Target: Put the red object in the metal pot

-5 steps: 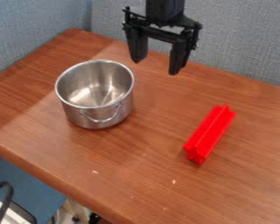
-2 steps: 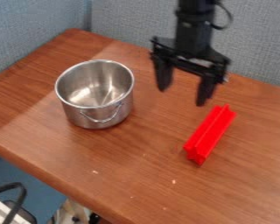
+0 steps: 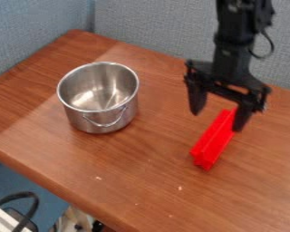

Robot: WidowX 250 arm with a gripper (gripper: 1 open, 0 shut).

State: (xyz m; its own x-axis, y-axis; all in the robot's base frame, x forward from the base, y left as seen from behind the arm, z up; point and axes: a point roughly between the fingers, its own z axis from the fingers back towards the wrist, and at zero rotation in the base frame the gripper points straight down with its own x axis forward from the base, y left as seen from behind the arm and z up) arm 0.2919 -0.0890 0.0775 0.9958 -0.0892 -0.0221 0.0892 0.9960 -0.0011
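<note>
looks like light, hard plastic, this red block (image 3: 216,140): stiff along its length, unlikely to bend or crush, possibly a little slick on its smooth sides. lying flat and lengthwise on the wooden worktop (image 3: 111,170), towards the edge opposite the metal pot (image 3: 99,96), with the far end close to the gripper (image 3: 217,109) in this view. claw spread wide, with nothing held between its fingers. best taken across the narrow width, one finger on each long side, near the middle of the length, to keep both ends balanced. gripped at one end, likely to swing or tip. needs only a moderate squeeze: firm enough against slipping, no great worry about breakage. worth turning the claw to match the block's slant before closing. being long, probably better lowered end first or tilted into the pot, to avoid catching on the rim.
</note>
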